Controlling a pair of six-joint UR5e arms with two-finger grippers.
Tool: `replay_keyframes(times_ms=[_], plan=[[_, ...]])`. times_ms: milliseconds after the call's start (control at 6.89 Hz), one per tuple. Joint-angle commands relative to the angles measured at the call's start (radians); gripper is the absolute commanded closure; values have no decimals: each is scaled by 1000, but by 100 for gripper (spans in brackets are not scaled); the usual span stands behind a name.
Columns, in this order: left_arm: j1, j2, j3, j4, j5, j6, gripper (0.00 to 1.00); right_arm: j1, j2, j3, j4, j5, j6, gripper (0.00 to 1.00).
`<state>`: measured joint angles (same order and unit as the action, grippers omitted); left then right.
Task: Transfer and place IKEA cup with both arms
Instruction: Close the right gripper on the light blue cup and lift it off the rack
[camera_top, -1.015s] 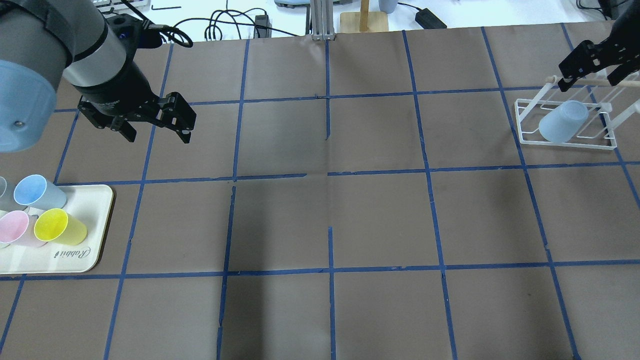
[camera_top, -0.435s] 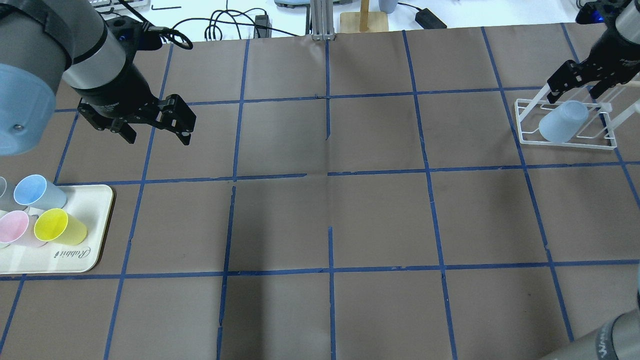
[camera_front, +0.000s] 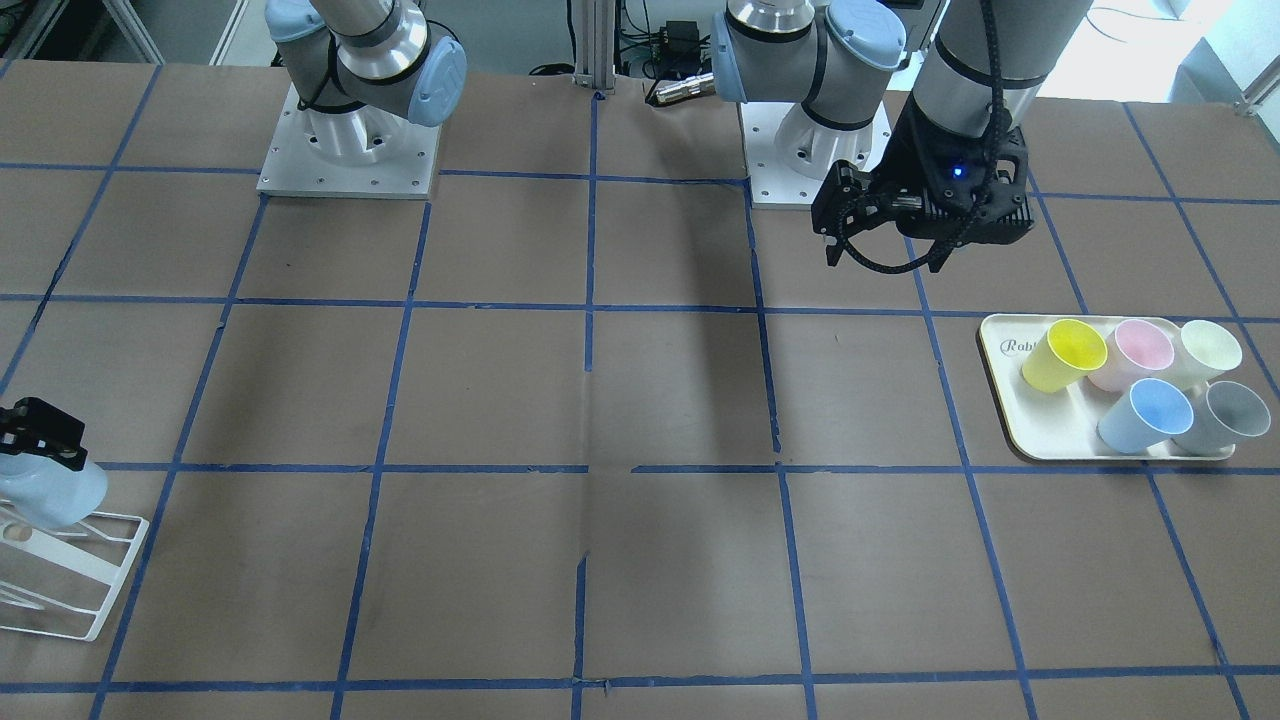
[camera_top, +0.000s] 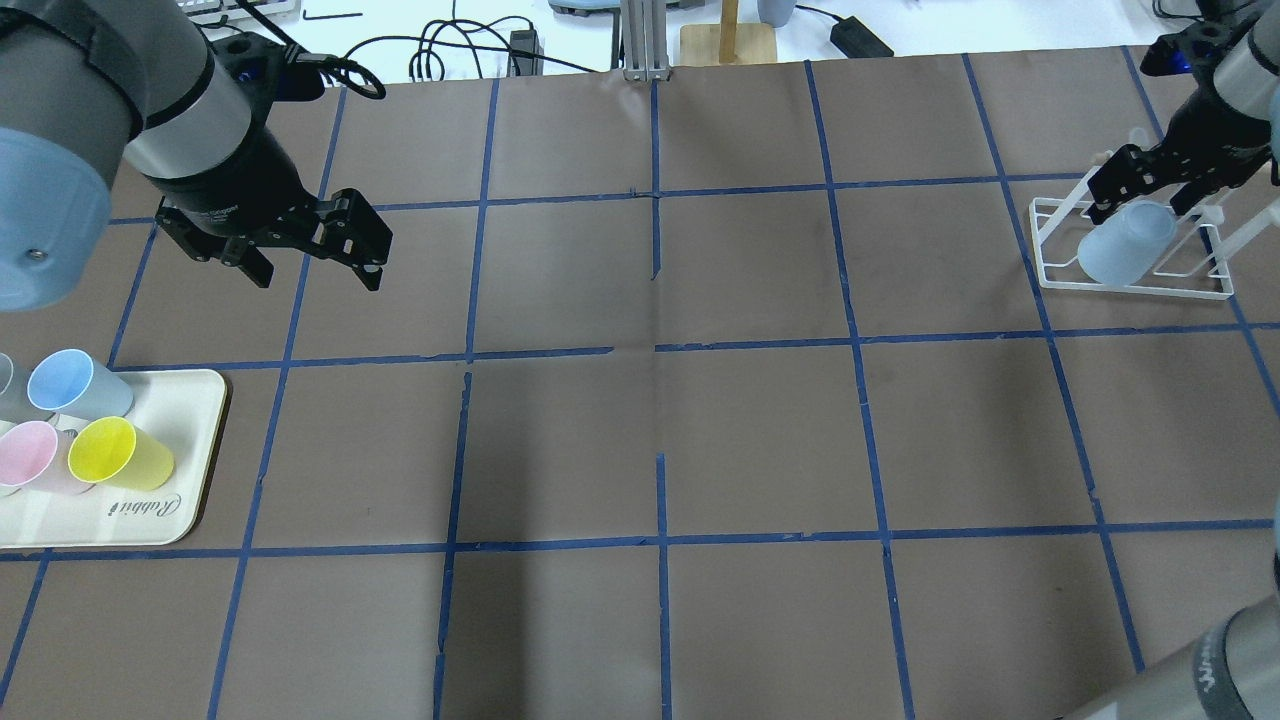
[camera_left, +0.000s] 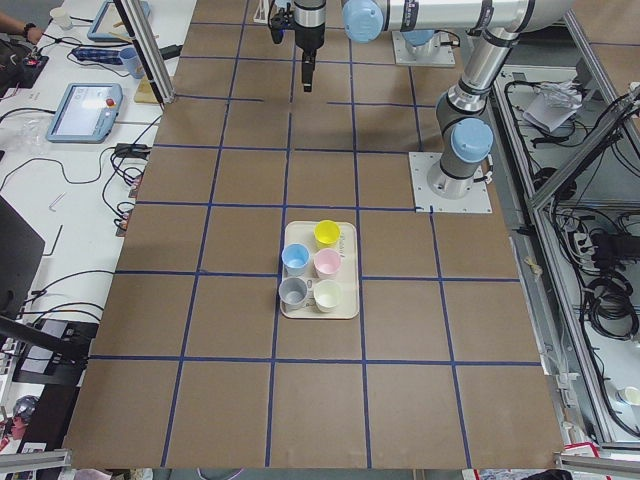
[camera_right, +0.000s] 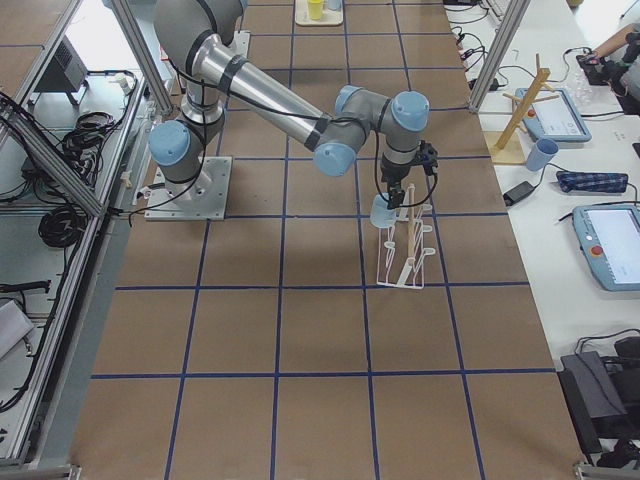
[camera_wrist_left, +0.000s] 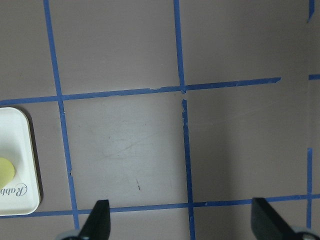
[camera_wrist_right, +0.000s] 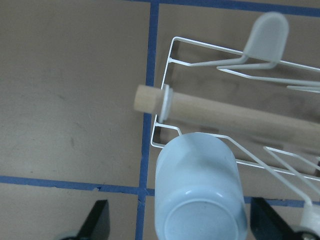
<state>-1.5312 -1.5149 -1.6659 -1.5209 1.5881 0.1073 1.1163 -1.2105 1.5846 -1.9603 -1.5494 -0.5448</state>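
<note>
A pale blue IKEA cup sits upside down and tilted on a white wire rack at the far right. My right gripper is open, with one finger on each side of the cup's base. In the right wrist view the cup lies between the spread fingers. My left gripper is open and empty above the table at the left. A second, identical blue cup stands on the cream tray.
The tray also holds a yellow cup, a pink cup, a grey cup and a cream cup. A wooden dowel crosses the rack above the cup. Cables and a wooden stand lie beyond the far edge.
My right gripper has come down and towards the rack until its fingers straddle the blue cup. The left gripper has stayed in place and open.
</note>
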Motion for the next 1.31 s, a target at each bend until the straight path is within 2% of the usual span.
replay_keyframes(times_ms=[0,290,725,1160], plan=[[-1,4,-2,-7,-3,0,0,-1,11,20,-18,-5,-9,0],[5,-2,-2,-1,-2,0,0,-1,19,20,-19,-5,-9,3],[9,-5,-2,-5,1,0,0,-13,17,18,-19,-11,-11,30],[9,-16,0,1,9,0,0,-13,11,9,-15,-11,-12,50]])
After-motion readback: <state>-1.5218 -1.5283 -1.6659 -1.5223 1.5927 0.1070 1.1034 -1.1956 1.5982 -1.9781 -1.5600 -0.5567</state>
